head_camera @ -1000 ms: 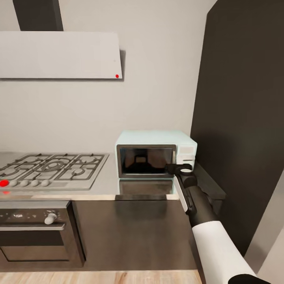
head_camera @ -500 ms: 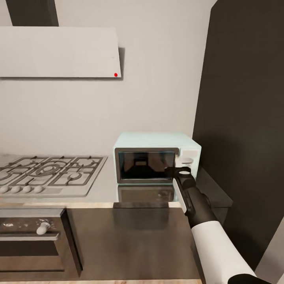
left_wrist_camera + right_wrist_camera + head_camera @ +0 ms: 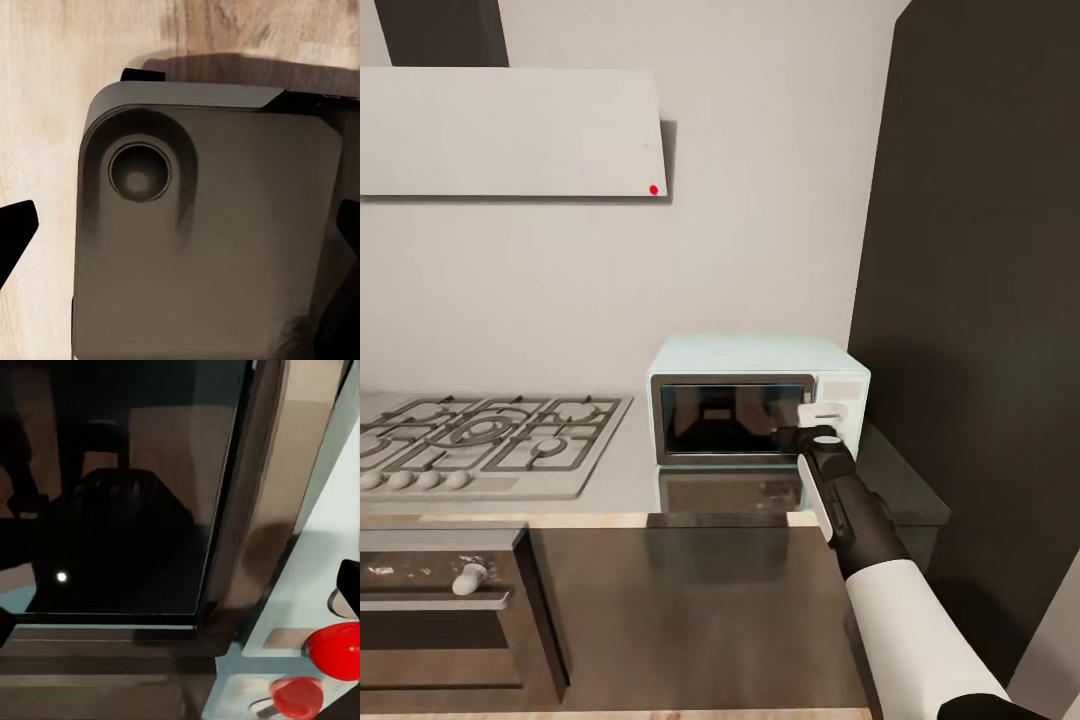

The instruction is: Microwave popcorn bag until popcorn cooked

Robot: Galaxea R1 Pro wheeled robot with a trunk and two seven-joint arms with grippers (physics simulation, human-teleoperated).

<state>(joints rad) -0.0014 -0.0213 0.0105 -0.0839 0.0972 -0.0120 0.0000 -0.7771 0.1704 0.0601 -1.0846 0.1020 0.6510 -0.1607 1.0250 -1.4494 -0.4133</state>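
Right arm: glossy white cylindrical upper-forearm shell [image 3: 920,640], then a black tapered forearm segment [image 3: 860,515] with a narrow white strip [image 3: 817,492] along its side. Black wrist ends in a white round cap [image 3: 827,437] and a short white flat piece [image 3: 822,410] above. Black gripper finger tips [image 3: 351,579] at right wrist view edges. Left wrist view: black pointed finger tips [image 3: 15,236], dark grey rounded robot base panel [image 3: 210,240] with a circular recessed socket [image 3: 139,171].
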